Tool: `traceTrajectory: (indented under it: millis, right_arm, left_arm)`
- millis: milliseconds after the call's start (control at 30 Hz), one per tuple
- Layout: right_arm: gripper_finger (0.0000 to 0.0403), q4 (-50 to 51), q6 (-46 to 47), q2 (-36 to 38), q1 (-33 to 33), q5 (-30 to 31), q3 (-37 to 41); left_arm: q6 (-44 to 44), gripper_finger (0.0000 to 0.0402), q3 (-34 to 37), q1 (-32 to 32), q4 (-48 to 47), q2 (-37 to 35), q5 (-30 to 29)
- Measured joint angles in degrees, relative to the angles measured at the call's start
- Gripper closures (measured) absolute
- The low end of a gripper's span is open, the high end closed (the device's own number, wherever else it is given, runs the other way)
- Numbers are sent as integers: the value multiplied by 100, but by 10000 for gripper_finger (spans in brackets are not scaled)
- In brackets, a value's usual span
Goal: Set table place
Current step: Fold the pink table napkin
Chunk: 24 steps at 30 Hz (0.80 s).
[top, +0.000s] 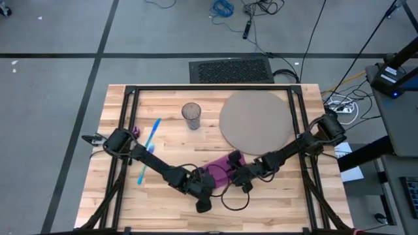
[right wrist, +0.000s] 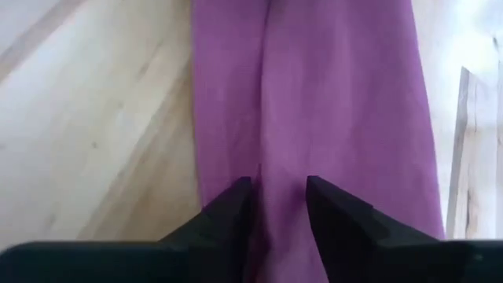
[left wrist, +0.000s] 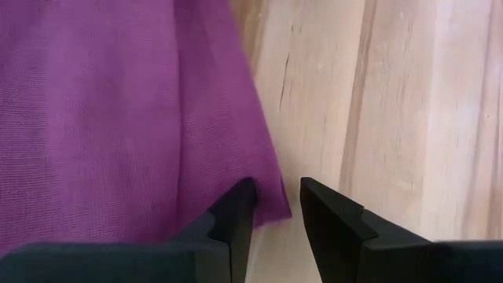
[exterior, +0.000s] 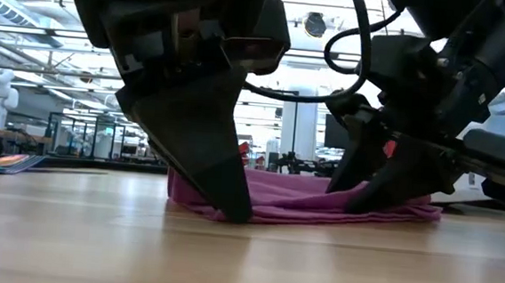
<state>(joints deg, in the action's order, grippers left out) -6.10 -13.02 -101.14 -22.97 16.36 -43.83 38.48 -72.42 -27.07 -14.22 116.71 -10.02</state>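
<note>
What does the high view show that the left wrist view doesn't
Only the high view shows the round mat, the clear glass, the blue cutlery and both arms meeting at the near edge. Only the left wrist view shows the left gripper with its fingers astride the cloth's corner, slightly apart. Both show the purple napkin on the wood table.

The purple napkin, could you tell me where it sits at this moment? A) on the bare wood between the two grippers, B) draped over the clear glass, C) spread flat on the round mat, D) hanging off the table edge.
A: the purple napkin lies bunched on the table planks, with the left gripper and the right gripper both down at it, clear of the round mat and the glass.
</note>
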Motion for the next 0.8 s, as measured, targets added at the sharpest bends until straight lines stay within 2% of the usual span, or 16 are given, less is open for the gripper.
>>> traceTrajectory:
  millis: [233, 800]
  right_arm:
    - [393, 136, -109, 4, 77, -26, -4]
    - [403, 112, -260, 87, -176, 179, 15]
  left_arm:
    - [2, 307, -7, 0, -81, 5, 57]
    - [169, 307, 147, -50, -380, 9, 98]
